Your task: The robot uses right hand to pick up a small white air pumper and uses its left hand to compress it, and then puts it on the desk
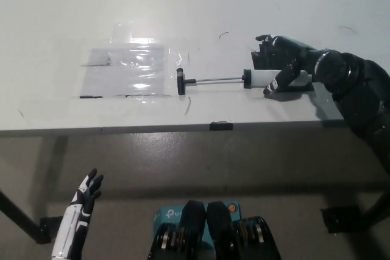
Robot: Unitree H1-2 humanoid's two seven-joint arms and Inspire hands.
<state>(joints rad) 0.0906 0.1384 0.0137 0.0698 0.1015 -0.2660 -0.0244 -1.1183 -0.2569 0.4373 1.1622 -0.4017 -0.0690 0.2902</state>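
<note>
Nearest the camera, the white left hand [85, 198] is hanging low at the lower left, below the desk edge and well apart from everything on top, its fingers spread and holding nothing. Beyond it, the desk [61, 41] is carrying a clear plastic sheet [131, 70] toward the left. Just right of that sheet, the small white air pumper [244, 78] is lying flat with its long axis running left to right: the black handle [181, 81] is sitting at the left end, the thin rod is stretching out rightward and looks fully drawn out, and the white barrel is resting at the right end on a black pad [263, 59]. Farther right, the black right hand [283, 65] is draping over that barrel from the right side, its fingers still open over the white tube; the grip is not yet closed, and the pumper is lying on the surface, not yet lifted. The right hand is thus by far the nearer one, and the handle is pointing toward the left hand's side, which suits a later compression.
</note>
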